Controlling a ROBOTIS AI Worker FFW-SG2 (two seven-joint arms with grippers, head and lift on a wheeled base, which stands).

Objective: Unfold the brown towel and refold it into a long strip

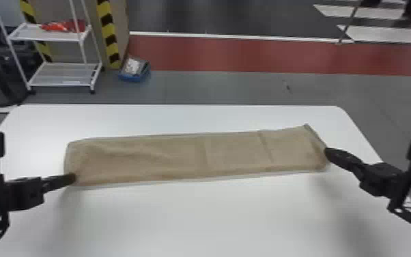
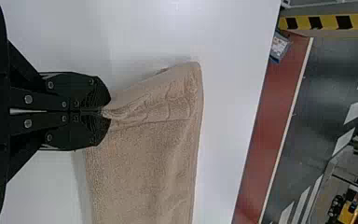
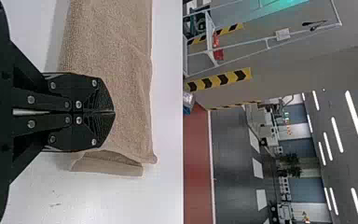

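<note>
The brown towel (image 1: 181, 157) lies as a long folded strip across the white table, its right end slightly farther back. At its near left corner in the head view is my left gripper (image 1: 73, 178). The left wrist view shows the left gripper (image 2: 106, 112) shut on a pinched corner of the towel (image 2: 144, 172), with creases fanning from the fingertips. My right gripper (image 1: 327, 152) is at the strip's right end. In the right wrist view the right gripper (image 3: 113, 112) is shut over the towel (image 3: 116, 51); whether cloth is between its fingertips cannot be told. Loose folded layers show beside it.
The white table (image 1: 215, 218) extends in front of and behind the strip. Beyond its far edge, on the floor, stand a white shelf rack (image 1: 61, 73) and a blue box (image 1: 135, 70).
</note>
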